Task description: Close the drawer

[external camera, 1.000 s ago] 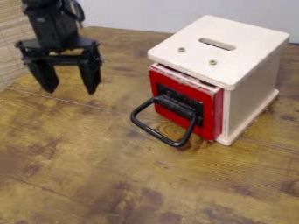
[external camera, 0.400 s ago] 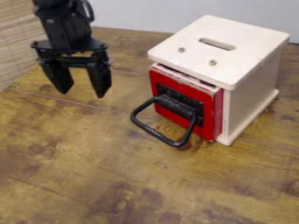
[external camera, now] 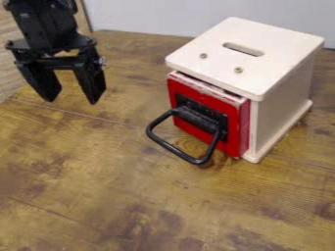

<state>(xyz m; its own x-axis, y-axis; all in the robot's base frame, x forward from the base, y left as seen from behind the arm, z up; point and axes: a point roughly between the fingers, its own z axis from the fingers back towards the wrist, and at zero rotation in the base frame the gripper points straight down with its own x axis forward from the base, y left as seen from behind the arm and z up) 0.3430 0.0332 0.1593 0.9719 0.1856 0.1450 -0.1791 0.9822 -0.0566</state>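
Note:
The drawer [external camera: 207, 116] is a red front with a dark slotted centre, set in a cream-white cube box [external camera: 268, 74] at the right of the wooden table. It sticks out slightly from the box's front face. Its large black loop handle [external camera: 181, 140] juts out above the table in front of it. My black gripper [external camera: 69, 90] hovers at the far left, well away from the drawer, pointing down with its two fingers spread open and nothing between them.
The wooden tabletop [external camera: 118, 196] spreads across the front and left. The box's white top has a slot [external camera: 244, 47] and two small screws. A woven surface [external camera: 7, 59] borders the table at the left edge.
The gripper first shifted right toward the drawer, then moved back left and slightly up. It stays open. The drawer and handle have not moved.

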